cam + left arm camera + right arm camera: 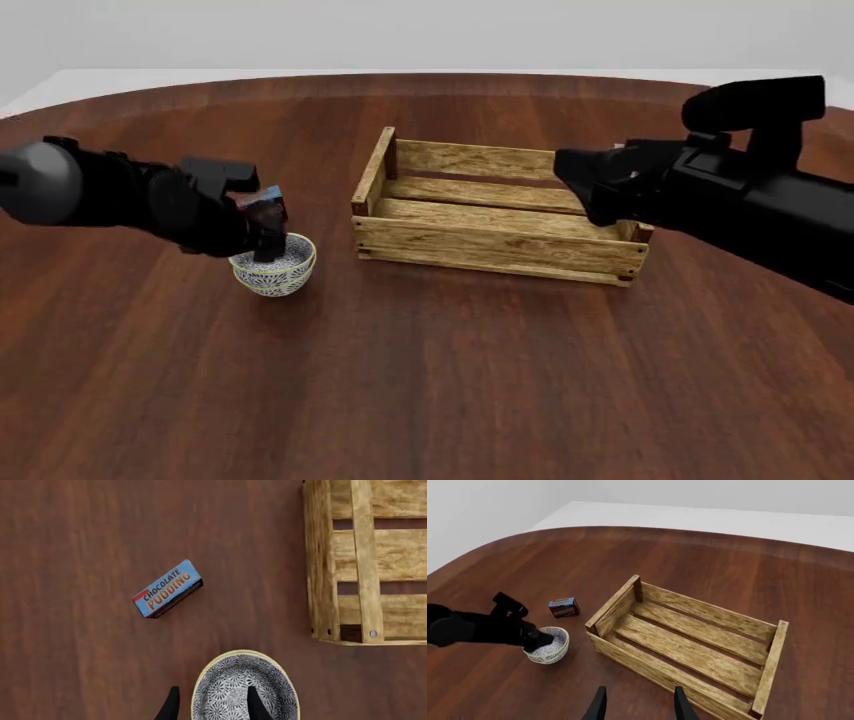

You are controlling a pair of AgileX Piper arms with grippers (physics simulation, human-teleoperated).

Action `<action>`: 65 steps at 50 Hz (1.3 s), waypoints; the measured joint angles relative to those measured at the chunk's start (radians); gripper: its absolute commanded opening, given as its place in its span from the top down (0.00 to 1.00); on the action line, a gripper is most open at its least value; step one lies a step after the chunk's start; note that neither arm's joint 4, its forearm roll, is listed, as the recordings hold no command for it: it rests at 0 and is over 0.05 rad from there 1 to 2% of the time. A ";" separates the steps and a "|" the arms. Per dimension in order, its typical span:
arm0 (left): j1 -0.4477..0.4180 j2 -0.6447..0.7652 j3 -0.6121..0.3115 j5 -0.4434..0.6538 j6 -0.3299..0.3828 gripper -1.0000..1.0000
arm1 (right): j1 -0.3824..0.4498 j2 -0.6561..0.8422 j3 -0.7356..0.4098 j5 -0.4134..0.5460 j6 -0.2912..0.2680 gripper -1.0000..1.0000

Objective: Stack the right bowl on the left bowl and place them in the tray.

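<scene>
A single patterned bowl [275, 272] stands on the table just left of the tray [494, 251]. I cannot tell whether it is the left bowl alone or has the right bowl nested inside it; no separate second bowl shows. My left gripper [213, 707] is open and straddles the bowl's [235, 685] rim on the side away from the tray, one finger inside and one outside. My right gripper [639, 707] is open and empty, held high above the near right part of the tray [660, 672].
A small blue-and-red chocolate pudding box [168, 588] lies on the table just beyond the bowl, partly hidden behind the left gripper [271, 245] in the front view. The wooden tray's [320, 560] corner is close to the bowl. The right arm [727, 195] hangs over the tray's right end.
</scene>
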 measured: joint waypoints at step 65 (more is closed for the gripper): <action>0.006 -0.055 0.075 -0.043 -0.031 1.00 | 0.002 0.007 0.001 0.003 -0.011 0.00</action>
